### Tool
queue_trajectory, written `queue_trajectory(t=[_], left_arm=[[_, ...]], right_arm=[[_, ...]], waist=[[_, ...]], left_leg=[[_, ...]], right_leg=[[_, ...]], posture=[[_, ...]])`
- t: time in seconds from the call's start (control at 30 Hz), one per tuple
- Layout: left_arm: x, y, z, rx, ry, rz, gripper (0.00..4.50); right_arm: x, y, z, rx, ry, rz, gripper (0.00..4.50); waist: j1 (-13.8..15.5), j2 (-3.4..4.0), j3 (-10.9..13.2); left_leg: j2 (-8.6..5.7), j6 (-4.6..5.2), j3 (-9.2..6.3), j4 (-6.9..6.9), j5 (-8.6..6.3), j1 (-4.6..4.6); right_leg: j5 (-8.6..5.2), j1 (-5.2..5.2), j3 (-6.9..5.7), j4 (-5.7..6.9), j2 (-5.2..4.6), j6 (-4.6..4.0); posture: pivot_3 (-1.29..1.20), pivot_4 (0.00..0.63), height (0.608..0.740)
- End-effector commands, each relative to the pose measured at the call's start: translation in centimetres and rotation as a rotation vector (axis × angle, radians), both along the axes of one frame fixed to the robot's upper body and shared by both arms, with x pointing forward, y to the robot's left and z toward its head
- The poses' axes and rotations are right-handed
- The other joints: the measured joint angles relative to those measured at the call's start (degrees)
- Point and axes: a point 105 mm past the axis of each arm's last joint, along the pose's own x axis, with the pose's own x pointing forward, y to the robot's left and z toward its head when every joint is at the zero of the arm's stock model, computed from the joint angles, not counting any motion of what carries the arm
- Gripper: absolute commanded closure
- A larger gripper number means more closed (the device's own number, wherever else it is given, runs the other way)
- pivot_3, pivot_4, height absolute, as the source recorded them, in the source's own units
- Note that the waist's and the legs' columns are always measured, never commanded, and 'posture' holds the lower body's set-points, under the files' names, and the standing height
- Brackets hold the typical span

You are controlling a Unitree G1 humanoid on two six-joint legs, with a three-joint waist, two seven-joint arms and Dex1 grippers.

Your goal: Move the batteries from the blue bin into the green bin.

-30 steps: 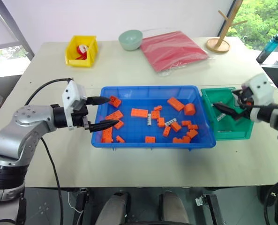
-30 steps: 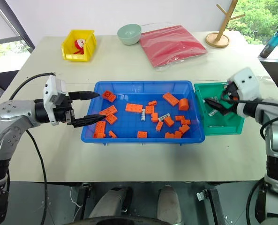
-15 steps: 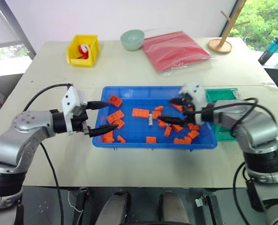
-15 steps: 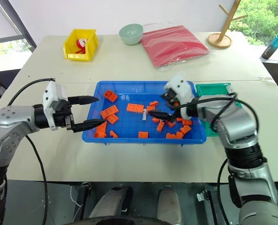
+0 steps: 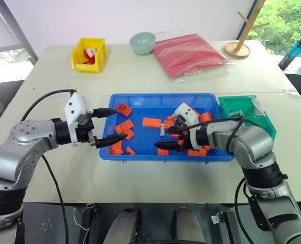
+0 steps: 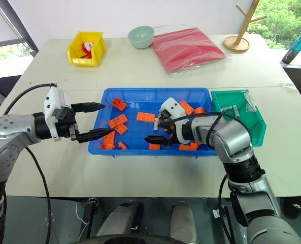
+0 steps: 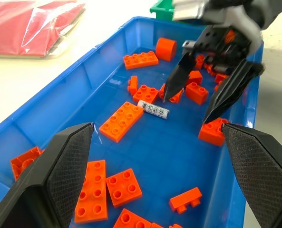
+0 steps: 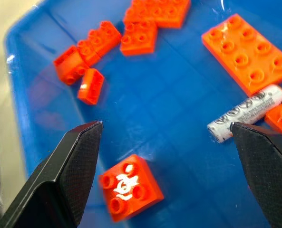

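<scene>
Since the earlier frame the right tool (image 6: pixel 159 131) is no longer hovering over the green bin (image 6: pixel 252 127) at right of centre; it is now reaching into the middle of the blue bin (image 6: pixel 140 93), spread wide and gripping nothing, its 2 fingers pointing down over the tray floor, 1 tip close beside a battery (image 7: pixel 153 109) without touching it. The left tool (image 6: pixel 96 121) is sitting at the blue bin's left rim as before, also spread wide and empty. In the wrist views 1 battery is showing plainly, lying flat among the orange blocks (image 6: pixel 145 117) near the tray's centre; roughly 15 blocks are lying scattered in the blue bin, though an exact count is not possible.
</scene>
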Motion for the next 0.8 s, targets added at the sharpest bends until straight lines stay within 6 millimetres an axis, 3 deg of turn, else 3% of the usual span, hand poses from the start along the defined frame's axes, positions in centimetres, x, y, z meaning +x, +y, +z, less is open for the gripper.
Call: queue_trajectory(t=[0.03, 0.5, 0.8], left_arm=[[-0.3, 0.1, 1.0, -0.003, -0.045, 0.001, 0.00], [0.1, 0.0, 1.4, -0.011, -0.063, 0.003, 0.00], [0.4, -0.3, 1.7, -0.014, -0.071, -0.001, 0.00]], right_arm=[[0.8, 0.6, 1.0, 0.002, -0.049, 0.002, 0.09], [2.6, 0.1, 0.1, -0.075, -0.076, -0.045, 0.09], [3.4, 0.9, -0.6, -0.117, -0.117, -0.044, 0.09]], waist=[[-0.02, 0.00, 0.00], [-0.02, 0.00, 0.00], [-0.06, 0.00, 0.00]], left_leg=[[0.00, 0.00, 0.00, 0.00, 0.00, 0.00], [-0.01, 0.00, -0.01, 0.00, 0.00, 0.00], [-0.01, 0.00, -0.01, 0.01, 0.00, 0.00]], right_leg=[[0.00, 0.00, 0.00, 0.00, 0.00, 0.00], [0.00, -0.01, 0.00, 0.03, 0.00, 0.00], [0.00, -0.02, 0.00, 0.04, 0.00, 0.00]], posture=[[0.00, 0.150, 0.717], [0.00, 0.150, 0.717], [0.00, 0.150, 0.717]])
